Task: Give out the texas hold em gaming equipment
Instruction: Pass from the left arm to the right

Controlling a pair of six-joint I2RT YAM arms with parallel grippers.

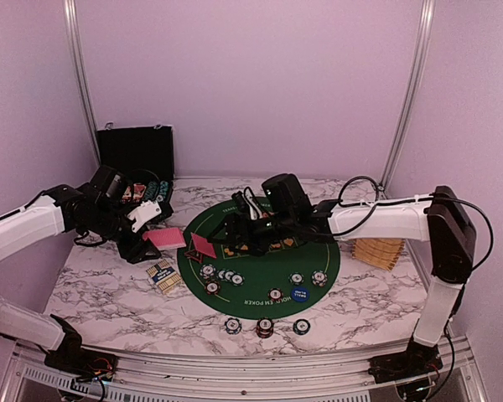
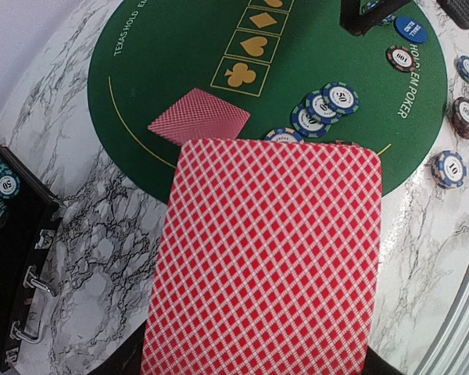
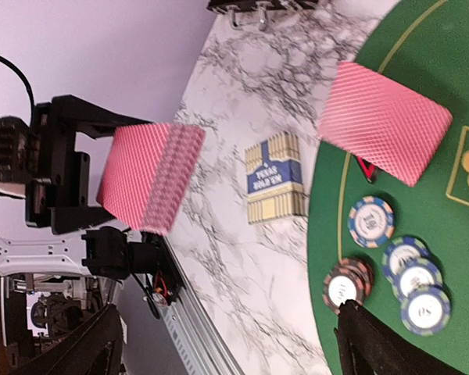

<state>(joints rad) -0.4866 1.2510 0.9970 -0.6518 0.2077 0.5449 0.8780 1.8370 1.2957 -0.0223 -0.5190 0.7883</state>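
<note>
My left gripper (image 1: 145, 240) is shut on a stack of red-backed playing cards (image 2: 266, 258), held above the marble left of the green poker mat (image 1: 260, 260). The stack hides its fingers in the left wrist view. One red-backed card (image 1: 203, 245) is in the air above the mat's left edge, partly over the black-red triangle marker (image 3: 365, 168). My right gripper (image 1: 233, 233) is open and empty, well above the mat near that card. Striped chips (image 1: 222, 276) sit on the mat near the blue button (image 1: 299, 293). Three chips (image 1: 264, 327) lie on the marble in front of the mat.
A blue and cream card box (image 1: 161, 275) lies on the marble left of the mat. The open black chip case (image 1: 136, 159) stands at the back left, with chips inside. A tan slatted wooden piece (image 1: 379, 249) sits right of the mat, under the right arm.
</note>
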